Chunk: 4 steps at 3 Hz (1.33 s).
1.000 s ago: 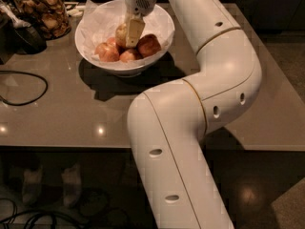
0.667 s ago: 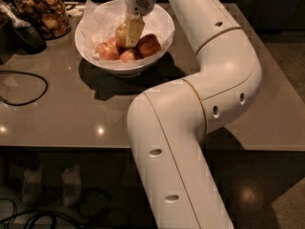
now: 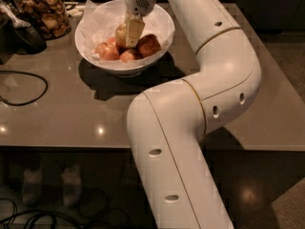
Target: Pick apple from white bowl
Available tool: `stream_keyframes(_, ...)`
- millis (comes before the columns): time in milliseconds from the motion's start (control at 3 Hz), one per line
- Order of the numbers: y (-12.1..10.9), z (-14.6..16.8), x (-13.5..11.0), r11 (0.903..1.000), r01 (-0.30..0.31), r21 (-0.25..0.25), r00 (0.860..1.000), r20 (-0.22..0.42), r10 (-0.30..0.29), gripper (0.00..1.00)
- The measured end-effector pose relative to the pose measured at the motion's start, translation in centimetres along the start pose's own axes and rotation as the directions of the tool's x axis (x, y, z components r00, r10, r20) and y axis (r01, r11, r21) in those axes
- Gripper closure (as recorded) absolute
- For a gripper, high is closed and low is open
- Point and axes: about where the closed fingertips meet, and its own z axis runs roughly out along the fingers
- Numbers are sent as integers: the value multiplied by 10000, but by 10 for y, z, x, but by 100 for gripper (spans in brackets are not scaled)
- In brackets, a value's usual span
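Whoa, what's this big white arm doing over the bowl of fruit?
The robot's white arm reaches across the grey-brown table into the large white bowl lined with crinkled paper. Its gripper is down among the fruit, right against the pale yellowish-green apple, with redder apples lying around it. The pale apple appears to sit in the bowl, not yet lifted. A glass jar of brown snacks stands behind, to the left.

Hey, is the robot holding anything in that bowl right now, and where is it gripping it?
Cannot be told. The gripper is down in the white bowl, against the side of the apple, which sits unlifted among the redder apples.
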Motion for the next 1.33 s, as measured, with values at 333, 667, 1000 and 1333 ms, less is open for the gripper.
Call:
stream_keyframes(333, -7, -1, -1, 9994, -132, 309, 9999, 89, 129, 100)
stream_keyframes(667, -14, -14, -1, 9960, -495, 742, 9985, 268, 476, 100)
stream_keyframes(1000, -13, -20, -3, 9957, -467, 800, 9984, 358, 440, 100)
stream_keyframes(1333, -12, -29, -9, 9952, -282, 936, 9989, 409, 244, 100)
